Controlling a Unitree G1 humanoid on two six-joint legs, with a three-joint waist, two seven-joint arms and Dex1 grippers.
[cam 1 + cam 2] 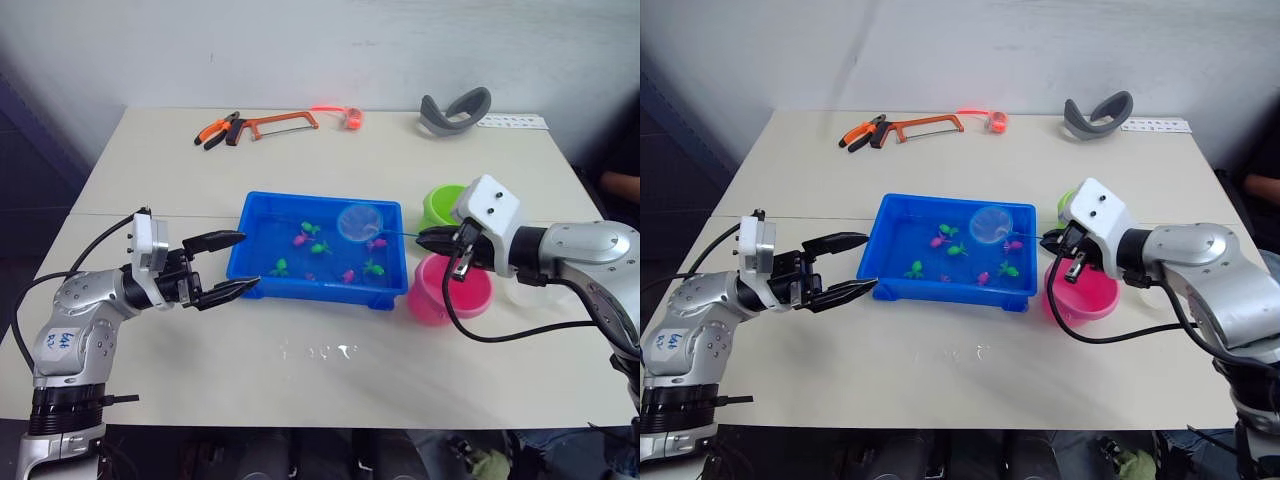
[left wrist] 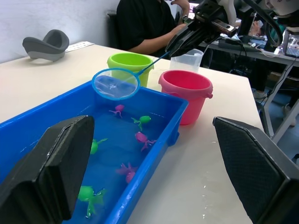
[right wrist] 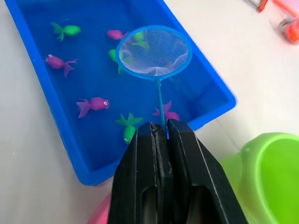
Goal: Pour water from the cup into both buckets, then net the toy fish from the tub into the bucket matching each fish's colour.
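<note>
The right gripper (image 3: 161, 133) has its two black fingers pressed together on the thin blue handle of a small round net (image 3: 154, 51), whose hoop hangs above the far right part of the blue tub (image 1: 250, 262). It sits over the gap between the tub's right end and the two buckets. The pink bucket (image 1: 430, 300) stands just beside the tub's right end, partly hidden behind the gripper and a black cable, and the green bucket (image 1: 440, 203) stands just behind it. The clear cup (image 2: 188, 59) is behind the pink bucket, on the side away from the tub. Green and pink toy fish (image 3: 93, 104) lie scattered in the tub's water. The left gripper (image 1: 228, 265) holds nothing, its fingers spread wide at the tub's left end. Far back on the table (image 1: 150, 170) lie pliers (image 1: 215, 130), a hacksaw (image 1: 275, 124) and a grey curved band (image 1: 455, 110). A seated person in black (image 2: 140, 23) is beyond the table.
</note>
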